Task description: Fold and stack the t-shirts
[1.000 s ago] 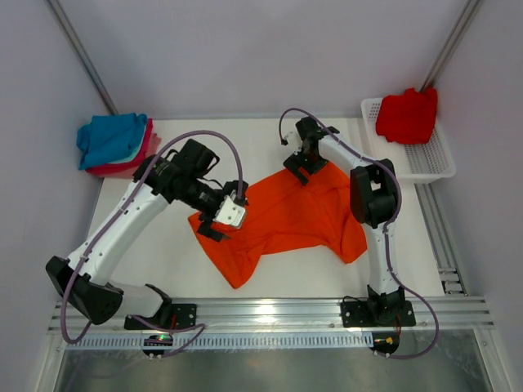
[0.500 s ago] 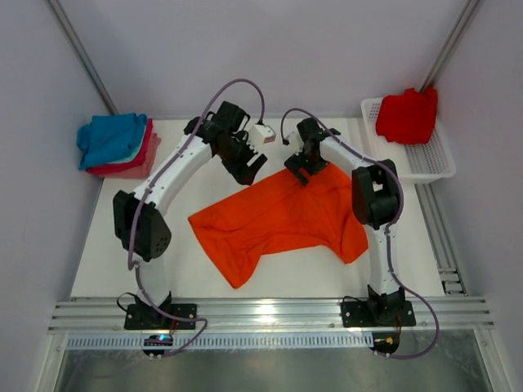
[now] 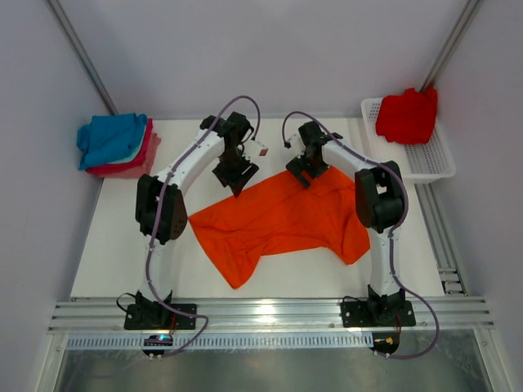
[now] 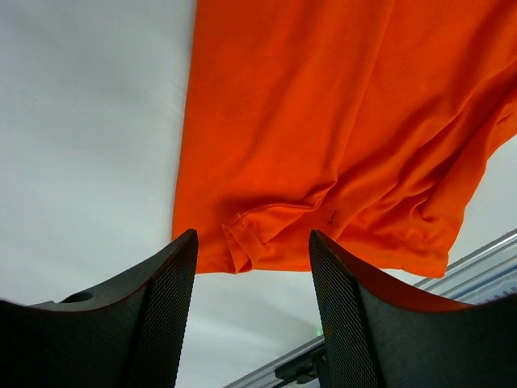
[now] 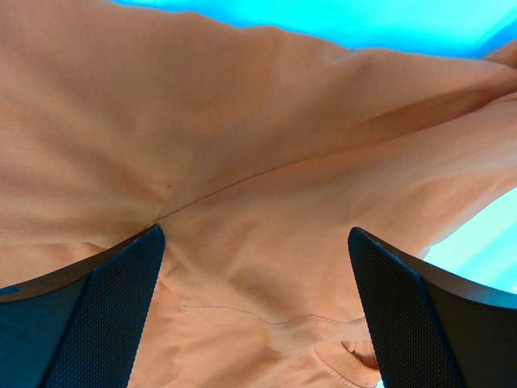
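Orange t-shirt (image 3: pixel 282 216) lies unfolded mid surface (image 3: pixel 122 245), folded stack (image 3: pixel 114 143) far-left, red one (image 3: pixel 406 114) waits in basket (image 3: pixel 433 163); left fingers (image 3: pixel 235 184) half-open, right fingers (image 3: pixel 303 179) wide, both empty over its far edge.

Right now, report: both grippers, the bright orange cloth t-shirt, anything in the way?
Left gripper, right gripper open, nothing held. Bright orange cloth t-shirt spread unfolded, both grippers at its far edge. Nothing blocking.

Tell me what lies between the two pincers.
The orange t-shirt's far edge, with bare white table just past it; the top external view shows it.
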